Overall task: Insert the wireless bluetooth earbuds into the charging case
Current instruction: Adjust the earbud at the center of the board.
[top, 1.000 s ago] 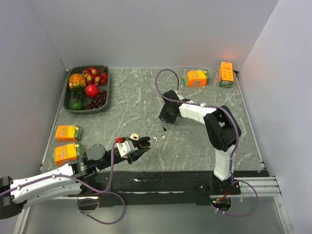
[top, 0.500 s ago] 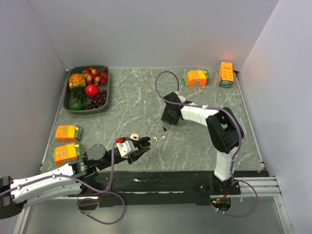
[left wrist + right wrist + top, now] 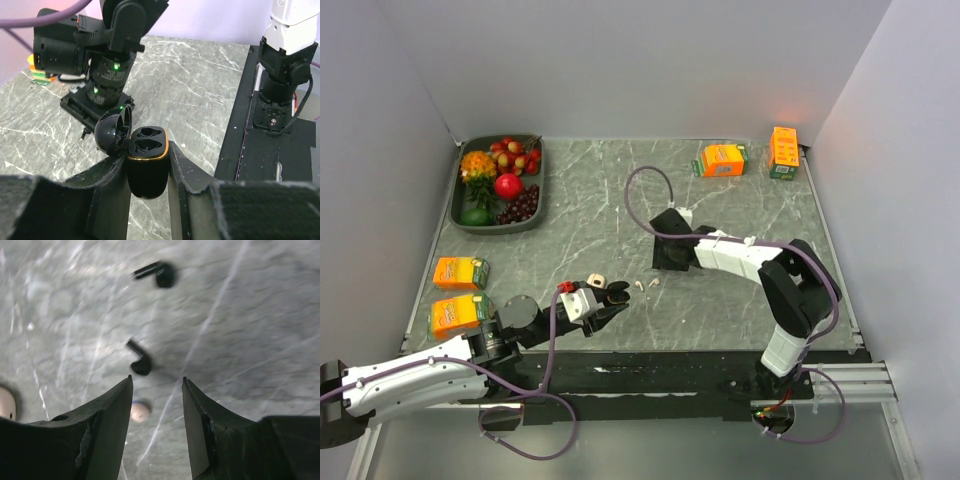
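The black charging case [image 3: 146,162] has its lid [image 3: 111,131] swung open and two empty sockets facing up. My left gripper [image 3: 146,172] is shut on its body, near the front of the table [image 3: 610,294]. My right gripper [image 3: 156,382] hangs open just above the table with nothing between its fingers. One black earbud [image 3: 140,362] lies just beyond its left fingertip, and a second black one [image 3: 160,274] lies farther out. Two white earbuds [image 3: 646,283] lie between the case and the right gripper [image 3: 665,260]. One of them [image 3: 140,411] shows beside the left finger.
A dark tray [image 3: 534,212] of fruit stands at the back left. Two orange cartons [image 3: 459,272] [image 3: 458,313] lie at the left edge, and two more [image 3: 723,160] [image 3: 783,152] stand at the back right. The black front rail [image 3: 250,125] runs close by the case.
My right arm has stretched toward the front and come close to the black earbuds. The left arm and the case have stayed still.
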